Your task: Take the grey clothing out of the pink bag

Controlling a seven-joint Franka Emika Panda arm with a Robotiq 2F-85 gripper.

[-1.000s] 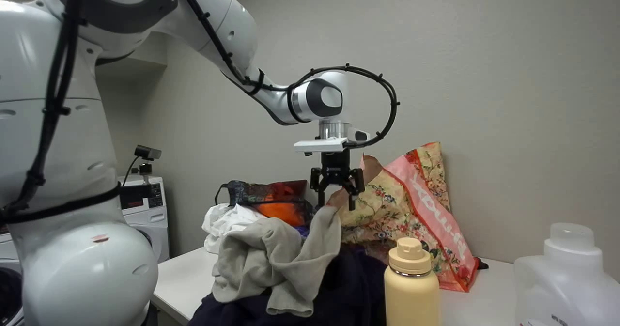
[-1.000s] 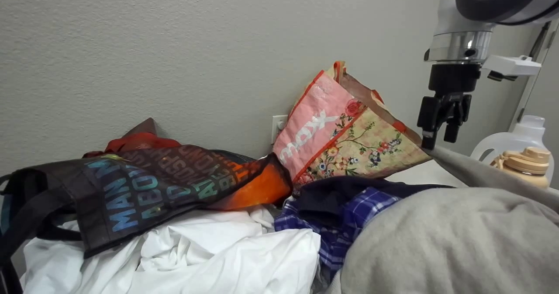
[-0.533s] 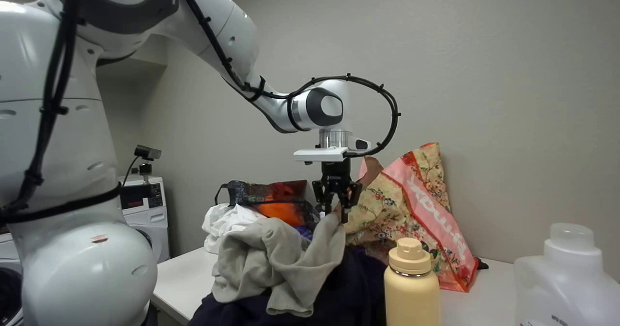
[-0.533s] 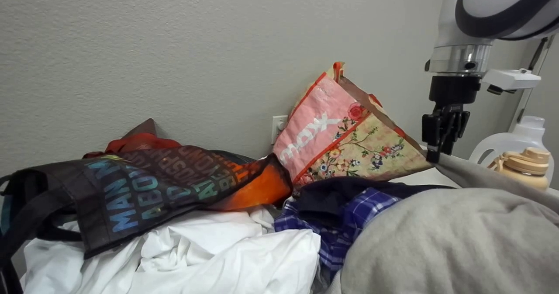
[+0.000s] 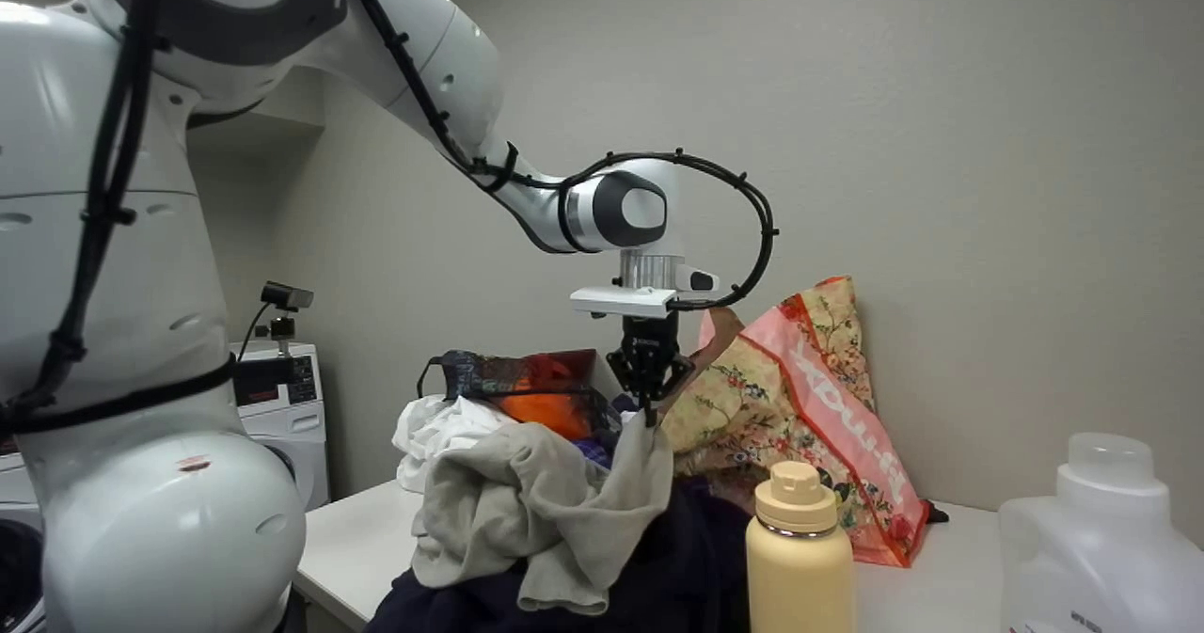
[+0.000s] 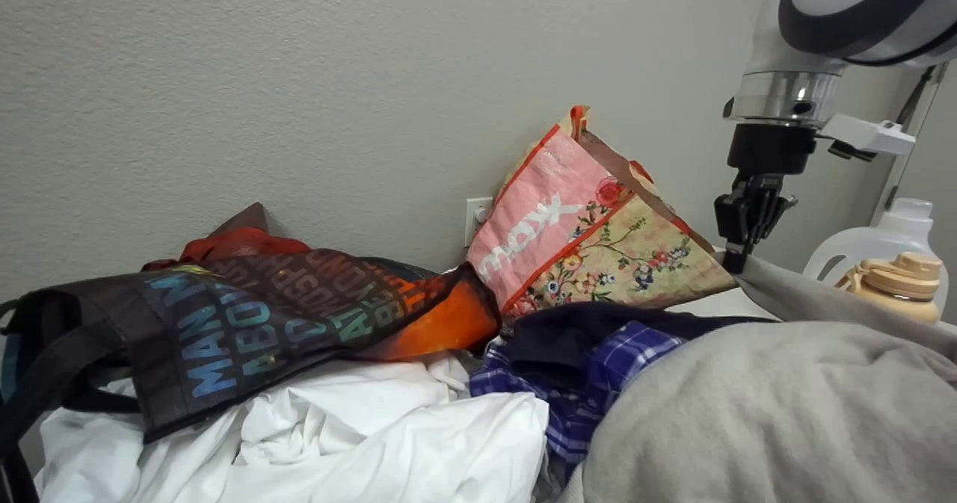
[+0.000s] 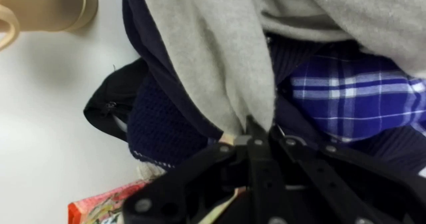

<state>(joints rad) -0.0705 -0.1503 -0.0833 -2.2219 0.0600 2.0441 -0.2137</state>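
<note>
The grey clothing (image 5: 555,511) lies heaped over a navy pile, with one end drawn up to a peak. At that peak my gripper (image 5: 650,411) points down, jaws shut on the cloth. In the wrist view the grey clothing (image 7: 216,54) narrows into folds between the fingertips of the gripper (image 7: 261,130). The pink bag (image 6: 534,208), pink and floral with red trim, leans against the wall just beside the gripper (image 6: 736,262). Its mouth faces the pinched end. Whether any grey cloth is inside the bag is hidden.
A yellow bottle (image 5: 800,567) and a clear white jug (image 5: 1091,558) stand near the pink bag. Blue plaid cloth (image 6: 635,353), white cloth (image 6: 374,436) and a dark printed bag (image 6: 247,323) crowd the other side. The wall (image 5: 988,238) rises behind.
My gripper has come down a little, and its jaws have gone from open to shut on the raised end of the grey clothing. The pink bag is nearly unmoved.
</note>
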